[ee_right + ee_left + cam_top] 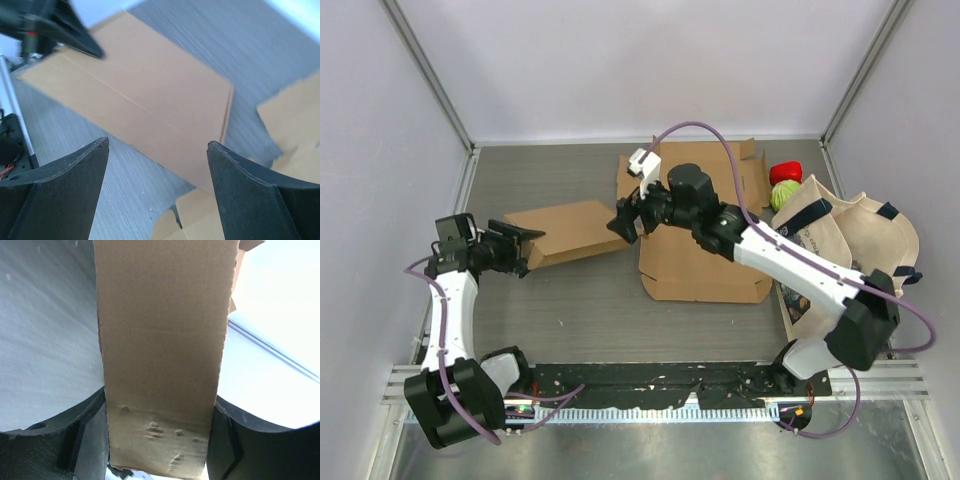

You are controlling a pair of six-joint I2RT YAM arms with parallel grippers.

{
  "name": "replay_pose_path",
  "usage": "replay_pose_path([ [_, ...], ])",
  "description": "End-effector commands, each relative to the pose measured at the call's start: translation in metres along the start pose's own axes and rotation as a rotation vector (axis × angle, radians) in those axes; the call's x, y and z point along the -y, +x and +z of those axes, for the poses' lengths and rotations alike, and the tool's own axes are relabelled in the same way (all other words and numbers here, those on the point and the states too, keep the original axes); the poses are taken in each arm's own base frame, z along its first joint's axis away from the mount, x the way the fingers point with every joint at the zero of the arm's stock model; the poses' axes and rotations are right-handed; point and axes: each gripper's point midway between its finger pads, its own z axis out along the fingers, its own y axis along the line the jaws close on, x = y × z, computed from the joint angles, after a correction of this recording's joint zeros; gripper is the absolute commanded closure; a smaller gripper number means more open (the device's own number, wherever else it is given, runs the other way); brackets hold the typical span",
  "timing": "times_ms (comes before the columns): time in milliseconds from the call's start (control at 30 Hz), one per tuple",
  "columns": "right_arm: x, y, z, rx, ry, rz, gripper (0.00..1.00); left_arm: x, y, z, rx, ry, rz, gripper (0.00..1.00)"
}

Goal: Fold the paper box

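Gripping: left gripper (526,248) clamped on the paper box (570,230), left of centre in the top view.
Right gripper (623,222): spread wide, empty, just beside the box's right end.
Writing: tote bag (855,225) print, too small to read.

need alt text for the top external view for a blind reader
Seen from above, the left gripper grips one end of a folded cardboard box over a grey table, while the right gripper hovers open at its other end. A flat cardboard sheet and a canvas bag lie to the right.
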Motion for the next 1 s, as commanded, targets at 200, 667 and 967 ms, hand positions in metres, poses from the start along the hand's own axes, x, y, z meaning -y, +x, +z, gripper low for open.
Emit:
replay_pose_path([
  [200,0.004,-0.026,-0.059,0.076,0.133,-0.231,0.11,-0.025,0.076,-0.009,-0.423,-0.114,-0.481,0.98],
  [667,0.048,-0.002,-0.044,0.095,-0.007,0.184,0.11,-0.029,0.035,0.036,-0.476,-0.055,-0.729,0.9],
  [967,0.086,-0.018,-0.014,0.075,0.027,-0.032,0.16,-0.044,0.018,0.045,-0.448,-0.143,-0.753,0.89],
])
